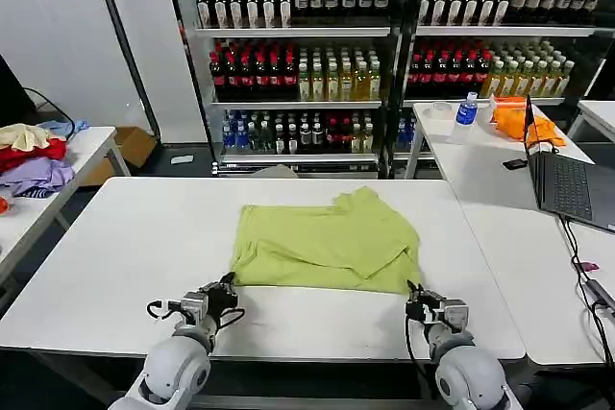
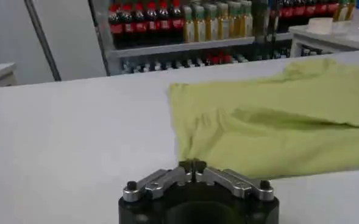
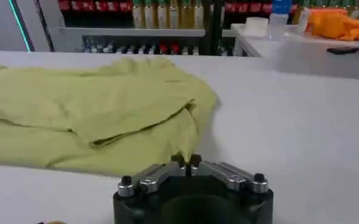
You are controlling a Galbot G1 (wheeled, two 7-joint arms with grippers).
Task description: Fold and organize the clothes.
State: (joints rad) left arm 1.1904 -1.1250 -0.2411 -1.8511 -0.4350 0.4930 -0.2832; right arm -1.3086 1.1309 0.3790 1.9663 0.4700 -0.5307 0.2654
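On the white table [image 1: 125,237], one lime T-shirt [image 1: 327,242] lies folded near the middle, with bare tabletop all round it: a wide open stretch to its left, a narrower strip to its right before the table's edge, and a band between its back edge and the far rim. Its front hem sits a little back from the near edge, where two grippers hold it.

Left of the shirt's near-left corner, the left gripper [image 1: 227,292] rests low by the table's front edge, its fingers pressed together on that corner; in the left wrist view the fingertips [image 2: 192,165] meet on the shirt's hem [image 2: 270,131].

Right of that, at the shirt's near-right corner, the right gripper [image 1: 415,300] sits likewise low, fingers clenched on the cloth; its wrist view puts the tips [image 3: 186,161] just at the folded corner [image 3: 94,112].
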